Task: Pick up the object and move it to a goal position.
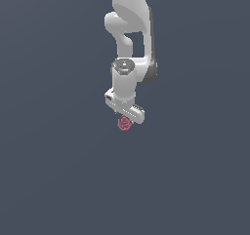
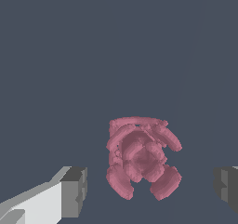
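Lining up the grab, jaws wide, nothing held.
My gripper (image 2: 149, 190) straddles the pink lump (image 2: 142, 160), which sits on the flat grey floor (image 1: 58, 170) directly under my hand, clear of both fingers (image 2: 74, 193). I'd centre it, drop straight down, then close slowly: its bumpy surface could roll out.

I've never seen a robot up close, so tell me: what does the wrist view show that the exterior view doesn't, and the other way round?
Only the wrist view shows the pink lump's swirled, bumpy surface and the two grey fingertips, one on each side of it, apart from it. Only the exterior view shows the white arm reaching down, its gripper just above the lump. Both share the lump and the plain dark grey floor.
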Tool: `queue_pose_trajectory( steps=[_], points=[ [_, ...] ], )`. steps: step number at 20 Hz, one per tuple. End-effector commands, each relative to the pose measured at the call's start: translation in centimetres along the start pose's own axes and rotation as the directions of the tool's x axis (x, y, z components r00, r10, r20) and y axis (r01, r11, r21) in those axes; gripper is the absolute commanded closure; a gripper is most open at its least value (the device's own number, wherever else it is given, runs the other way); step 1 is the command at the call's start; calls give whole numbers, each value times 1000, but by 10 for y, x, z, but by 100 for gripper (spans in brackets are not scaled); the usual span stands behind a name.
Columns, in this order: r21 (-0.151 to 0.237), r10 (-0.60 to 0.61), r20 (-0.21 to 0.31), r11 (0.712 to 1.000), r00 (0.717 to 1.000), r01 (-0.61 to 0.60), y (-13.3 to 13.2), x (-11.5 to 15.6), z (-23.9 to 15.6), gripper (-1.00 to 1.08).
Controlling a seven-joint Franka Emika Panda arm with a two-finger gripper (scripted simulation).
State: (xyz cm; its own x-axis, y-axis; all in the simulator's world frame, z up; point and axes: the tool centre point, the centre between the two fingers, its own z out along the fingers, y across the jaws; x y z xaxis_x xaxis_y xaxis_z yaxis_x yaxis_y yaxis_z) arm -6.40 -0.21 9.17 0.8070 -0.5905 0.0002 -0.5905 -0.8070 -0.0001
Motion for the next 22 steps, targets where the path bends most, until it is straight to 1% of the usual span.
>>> queue_pose_trajectory(
  steps=[1,6,15,20,21,22],
  points=[
    [0,8,0,1000,1000,-8,1,-1,1,-92],
    [0,4,0,1000,1000,-4,0,0,6,-92],
    [0,8,0,1000,1000,-8,1,-1,44,-92],
    [0,8,0,1000,1000,-8,1,-1,51,-92],
    [0,8,0,1000,1000,-8,1,-1,51,108],
    [0,8,0,1000,1000,-8,1,-1,51,108]
  ],
)
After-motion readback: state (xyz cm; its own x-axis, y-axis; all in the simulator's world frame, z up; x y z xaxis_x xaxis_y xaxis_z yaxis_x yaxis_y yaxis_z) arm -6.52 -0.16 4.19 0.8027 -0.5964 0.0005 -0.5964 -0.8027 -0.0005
